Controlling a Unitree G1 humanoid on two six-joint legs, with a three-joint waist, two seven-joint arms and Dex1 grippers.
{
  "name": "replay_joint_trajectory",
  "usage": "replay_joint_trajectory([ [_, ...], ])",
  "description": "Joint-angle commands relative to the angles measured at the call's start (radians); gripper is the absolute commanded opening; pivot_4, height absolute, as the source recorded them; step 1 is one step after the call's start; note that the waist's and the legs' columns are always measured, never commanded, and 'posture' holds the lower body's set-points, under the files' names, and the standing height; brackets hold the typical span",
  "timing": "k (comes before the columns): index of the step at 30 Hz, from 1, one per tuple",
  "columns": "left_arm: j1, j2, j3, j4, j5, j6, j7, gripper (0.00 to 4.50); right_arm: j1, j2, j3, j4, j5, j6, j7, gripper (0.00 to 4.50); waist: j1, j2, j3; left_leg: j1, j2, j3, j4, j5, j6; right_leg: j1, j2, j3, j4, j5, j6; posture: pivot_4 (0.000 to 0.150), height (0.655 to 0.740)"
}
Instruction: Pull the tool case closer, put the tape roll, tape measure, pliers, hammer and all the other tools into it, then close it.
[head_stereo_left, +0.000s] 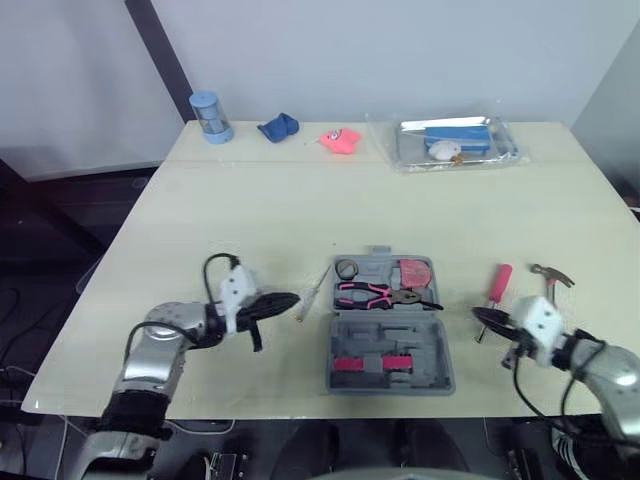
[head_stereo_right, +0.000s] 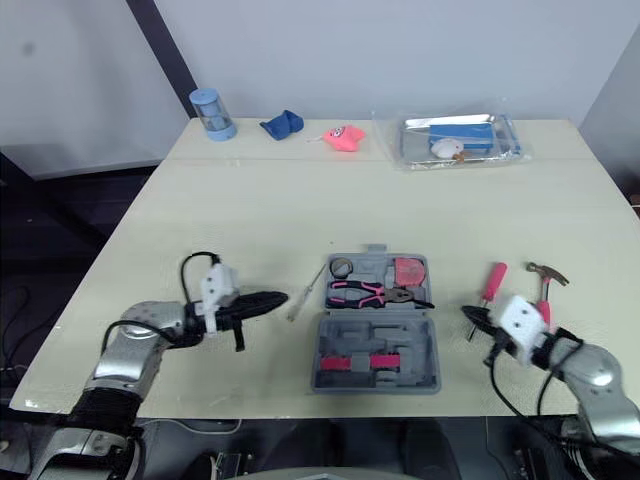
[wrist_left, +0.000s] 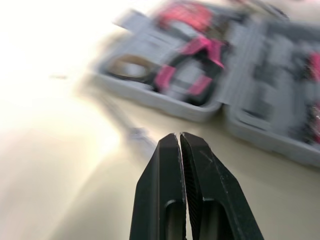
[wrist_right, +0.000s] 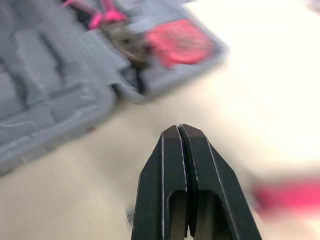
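Centrally, open tool case (head_stereo_left: 388, 325) near front table (head_stereo_left: 270, 395) edge, left jaws, right jaws flanking, closed, empty

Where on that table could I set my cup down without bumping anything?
The broad middle of the table is bare, between the open tool case and the far row: blue cylinder, blue cloth, pink object, bagged tray. Crowded beside the case: left gripper and clear screwdriver on its left; right gripper, red screwdriver, hammer on its right.

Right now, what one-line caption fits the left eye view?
Open tool case between shut left gripper and shut right gripper; screwdriver and hammer lie outside.
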Motion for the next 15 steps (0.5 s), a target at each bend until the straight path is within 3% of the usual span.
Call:
replay_joint_trajectory([
  [1, 0.067, 0.039, 0.125, -0.057, -0.092, 0.051, 0.015, 0.15, 0.105, -0.007, -0.175, -0.049, 0.105, 0.021, -0.013, 0.0, 0.0, 0.0, 0.0, 0.0, 0.0, 0.0, 0.0, 0.0, 0.0, 0.0, -0.001, 0.0, 0.0, 0.0, 0.0, 0.15, 0.74],
  [4, 0.14, 0.058, 0.201, -0.081, -0.131, 0.089, 0.036, 0.15, 0.19, 0.002, -0.298, -0.024, 0.16, 0.029, -0.017, 0.0, -0.001, 0.0, 0.0, 0.001, 0.0, 0.0, 0.0, 0.0, 0.0, 0.001, -0.001, 0.0, 0.0, 0.0, 0.0, 0.15, 0.74],
  [7, 0.212, 0.069, 0.267, -0.087, -0.135, 0.092, 0.068, 1.01, 0.254, 0.008, -0.405, 0.032, 0.205, 0.032, -0.012, 0.0, -0.001, 0.0, 0.0, 0.002, 0.0, 0.0, 0.0, 0.0, 0.001, 0.002, -0.002, 0.001, 0.0, 0.0, 0.0, 0.15, 0.74],
  [8, 0.239, 0.072, 0.29, -0.085, -0.142, 0.096, 0.072, 1.53, 0.271, 0.012, -0.441, 0.057, 0.221, 0.036, -0.012, 0.24, -0.001, 0.0, 0.0, 0.002, 0.0, 0.0, -0.001, 0.0, 0.001, 0.002, -0.002, 0.001, 0.0, 0.0, 0.0, 0.15, 0.74],
  [10, 0.282, 0.072, 0.33, -0.078, -0.152, 0.1, 0.081, 2.57, 0.293, 0.018, -0.496, 0.103, 0.249, 0.041, -0.005, 0.9, -0.001, 0.0, 0.0, 0.002, 0.0, 0.0, -0.002, 0.0, 0.001, 0.002, -0.002, 0.001, 0.0, 0.0, 0.0, 0.15, 0.74],
  [13, 0.346, 0.071, 0.395, -0.055, -0.165, 0.097, 0.092, 4.11, 0.32, 0.022, -0.575, 0.19, 0.285, 0.032, 0.013, 2.38, 0.0, 0.0, 0.0, 0.002, 0.0, 0.0, -0.002, 0.0, 0.001, 0.002, -0.003, 0.001, -0.001, 0.0, -0.001, 0.15, 0.74],
  [14, 0.368, 0.074, 0.412, -0.041, -0.164, 0.09, 0.087, 4.5, 0.327, 0.021, -0.596, 0.221, 0.292, 0.023, 0.023, 2.87, -0.001, 0.0, 0.0, 0.002, 0.0, 0.0, -0.002, -0.001, 0.001, 0.002, -0.003, 0.001, -0.001, 0.0, -0.001, 0.15, 0.74],
  [15, 0.384, 0.076, 0.424, -0.031, -0.164, 0.085, 0.084, 4.5, 0.33, 0.021, -0.61, 0.245, 0.298, 0.018, 0.032, 3.47, -0.001, 0.0, 0.0, 0.003, 0.0, 0.001, -0.002, -0.001, 0.001, 0.002, -0.003, 0.001, -0.001, -0.001, -0.001, 0.15, 0.74],
])
